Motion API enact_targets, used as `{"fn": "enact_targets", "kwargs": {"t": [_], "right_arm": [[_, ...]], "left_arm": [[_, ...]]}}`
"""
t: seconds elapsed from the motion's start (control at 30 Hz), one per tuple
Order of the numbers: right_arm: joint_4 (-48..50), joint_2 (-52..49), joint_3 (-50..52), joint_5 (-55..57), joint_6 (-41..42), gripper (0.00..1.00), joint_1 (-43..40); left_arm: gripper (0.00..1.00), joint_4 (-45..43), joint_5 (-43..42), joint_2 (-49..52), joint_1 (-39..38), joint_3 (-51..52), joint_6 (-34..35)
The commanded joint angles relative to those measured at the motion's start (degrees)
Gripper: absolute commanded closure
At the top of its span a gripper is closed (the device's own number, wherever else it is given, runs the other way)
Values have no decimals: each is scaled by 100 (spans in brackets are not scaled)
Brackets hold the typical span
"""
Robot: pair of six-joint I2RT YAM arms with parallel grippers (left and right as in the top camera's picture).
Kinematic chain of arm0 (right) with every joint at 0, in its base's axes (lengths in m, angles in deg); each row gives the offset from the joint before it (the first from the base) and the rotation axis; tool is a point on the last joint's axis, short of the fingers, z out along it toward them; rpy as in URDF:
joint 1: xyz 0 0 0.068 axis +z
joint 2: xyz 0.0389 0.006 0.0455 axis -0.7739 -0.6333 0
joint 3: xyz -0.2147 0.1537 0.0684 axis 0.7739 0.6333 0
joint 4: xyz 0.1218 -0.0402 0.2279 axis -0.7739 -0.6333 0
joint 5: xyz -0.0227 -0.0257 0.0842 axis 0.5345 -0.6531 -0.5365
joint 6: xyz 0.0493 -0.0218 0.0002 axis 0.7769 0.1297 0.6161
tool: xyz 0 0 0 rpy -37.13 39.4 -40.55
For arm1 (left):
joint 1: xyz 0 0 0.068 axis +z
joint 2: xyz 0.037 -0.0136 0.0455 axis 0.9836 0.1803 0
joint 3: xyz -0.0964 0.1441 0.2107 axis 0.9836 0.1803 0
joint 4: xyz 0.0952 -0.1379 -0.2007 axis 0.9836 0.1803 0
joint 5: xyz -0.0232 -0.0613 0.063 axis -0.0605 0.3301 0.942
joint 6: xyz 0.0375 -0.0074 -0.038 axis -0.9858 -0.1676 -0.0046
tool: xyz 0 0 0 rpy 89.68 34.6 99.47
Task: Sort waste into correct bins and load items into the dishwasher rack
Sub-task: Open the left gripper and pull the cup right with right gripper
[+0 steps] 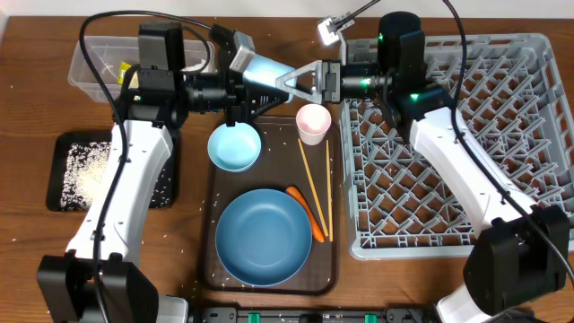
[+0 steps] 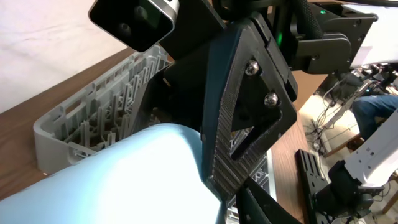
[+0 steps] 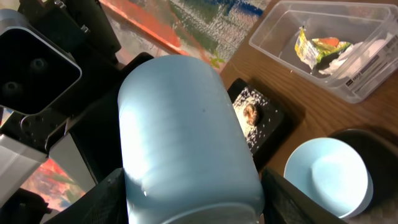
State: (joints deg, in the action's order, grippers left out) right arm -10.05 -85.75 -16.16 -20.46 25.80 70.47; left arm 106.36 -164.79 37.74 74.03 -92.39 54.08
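Reaching inward, 2 level arms, jaws around light-blue cup.

Cup lies on its side in the air, between left gripper and right gripper. Robot-side of the left gripper sits the bowl. Robot-side of the right one stands the second cup. Both are on the serving tray. Nearer still on it is the plate, with carrot and chopsticks to its right. The rack spreads behind the right gripper. Behind the left is the tub, holding wrapper and tissue. Nearer than the tub, the flat tray carries rice and a food lump.
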Motion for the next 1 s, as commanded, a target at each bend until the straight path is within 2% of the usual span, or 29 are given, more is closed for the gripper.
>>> {"fn": "enact_targets", "kwargs": {"t": [0.0, 0.97], "right_arm": [[-282, -157, 157, 313, -354, 53, -46], [-1060, -157, 157, 223, -949, 56, -343]], "left_arm": [[61, -131, -304, -98, -76, -199, -42], [62, -107, -306, -98, -76, -199, -39]]}}
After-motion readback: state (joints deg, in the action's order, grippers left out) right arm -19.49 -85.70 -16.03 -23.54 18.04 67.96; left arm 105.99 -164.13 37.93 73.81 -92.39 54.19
